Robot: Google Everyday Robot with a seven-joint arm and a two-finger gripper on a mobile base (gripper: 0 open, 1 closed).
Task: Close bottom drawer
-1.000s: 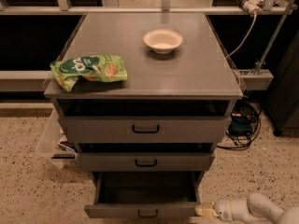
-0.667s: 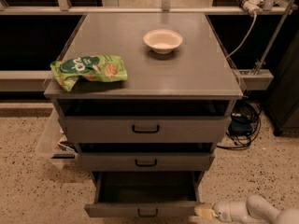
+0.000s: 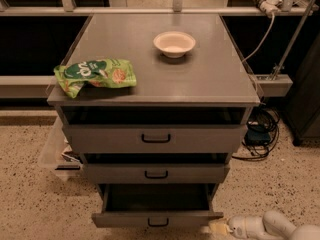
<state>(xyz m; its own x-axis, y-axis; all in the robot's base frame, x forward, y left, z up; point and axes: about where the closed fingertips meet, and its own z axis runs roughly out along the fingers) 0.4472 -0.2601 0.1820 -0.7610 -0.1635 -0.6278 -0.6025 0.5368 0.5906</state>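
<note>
The bottom drawer point(image 3: 157, 220) is the lowest, narrowest grey front of the cabinet, with a small black bar handle. It stands pulled out, its dark inside showing. My gripper point(image 3: 216, 228) is at the bottom right of the view, its yellowish tip right by the drawer front's right corner. The white arm point(image 3: 272, 226) runs off to the right behind it.
The middle drawer point(image 3: 156, 174) and top drawer point(image 3: 156, 138) sit above. On the cabinet top point(image 3: 210, 79) lie a green snack bag point(image 3: 95, 75) and a white bowl point(image 3: 174, 43). Cables point(image 3: 260, 134) lie on the floor at right; a clear bin point(image 3: 54, 154) at left.
My gripper and arm have shifted slightly; the drawer is slightly less far out.
</note>
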